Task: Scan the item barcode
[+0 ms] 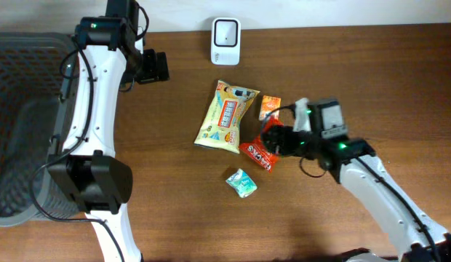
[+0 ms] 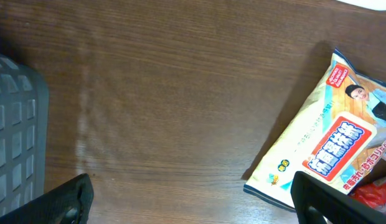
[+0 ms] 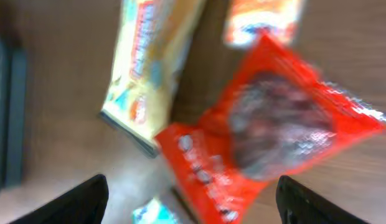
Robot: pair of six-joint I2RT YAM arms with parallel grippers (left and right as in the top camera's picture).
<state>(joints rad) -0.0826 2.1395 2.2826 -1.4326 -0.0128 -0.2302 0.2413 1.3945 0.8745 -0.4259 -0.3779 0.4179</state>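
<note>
The white barcode scanner (image 1: 225, 40) stands at the table's far edge. Several snack items lie mid-table: a yellow bag (image 1: 227, 116), a small orange packet (image 1: 269, 107), a red packet (image 1: 257, 153) and a teal packet (image 1: 241, 182). My right gripper (image 1: 274, 138) hovers over the red packet (image 3: 268, 130), open. Its fingers (image 3: 81, 202) stand wide on either side of the packet and do not touch it; this view is blurred. Far left of the scanner, my left gripper (image 1: 153, 67) is open over bare wood. The yellow bag (image 2: 330, 143) shows by its right finger (image 2: 336, 202).
A grey mesh basket (image 1: 22, 124) fills the left side of the table, and its corner (image 2: 15, 137) shows in the left wrist view. The yellow bag (image 3: 149, 68), orange packet (image 3: 261, 18) and teal packet (image 3: 152, 214) crowd round the red one.
</note>
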